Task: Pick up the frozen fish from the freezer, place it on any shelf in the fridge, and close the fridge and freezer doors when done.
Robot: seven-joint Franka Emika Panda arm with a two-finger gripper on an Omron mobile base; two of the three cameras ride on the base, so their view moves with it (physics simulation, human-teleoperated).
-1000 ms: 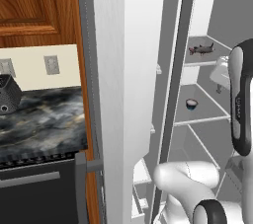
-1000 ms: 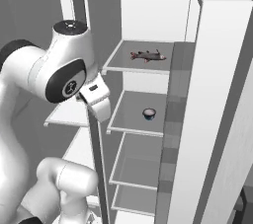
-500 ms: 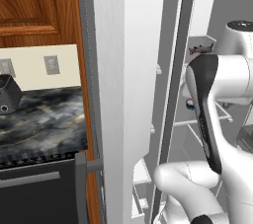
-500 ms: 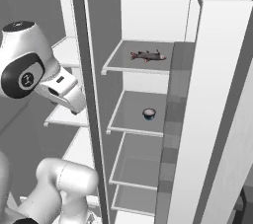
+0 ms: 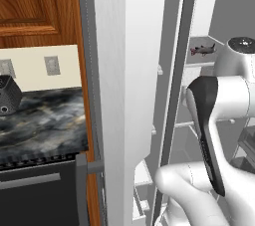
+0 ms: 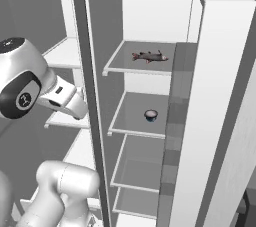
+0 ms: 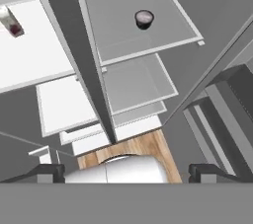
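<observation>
The frozen fish (image 6: 148,57) is small and dark. It lies on the top shelf (image 6: 120,66) of the right-hand compartment, and it also shows far back as the fish (image 5: 202,49). My gripper (image 7: 127,171) is open with nothing between its fingers. It looks down past the dark divider (image 7: 81,60) between the two compartments, far below the fish and apart from it. My white hand (image 6: 65,100) sits just left of the divider (image 6: 87,96), in front of the left compartment's shelves.
A small dark bowl (image 6: 151,115) stands on the second shelf on the right, seen also as the bowl (image 7: 144,18). A small red-and-white item (image 7: 12,24) stands on a left shelf. Both doors stand open: one door (image 5: 124,95), the other door (image 6: 215,96). A marble counter (image 5: 45,120) lies left.
My arm has swung away from the right compartment and across the divider, to the left compartment's side. The gripper has stayed open. The fish has not moved.
</observation>
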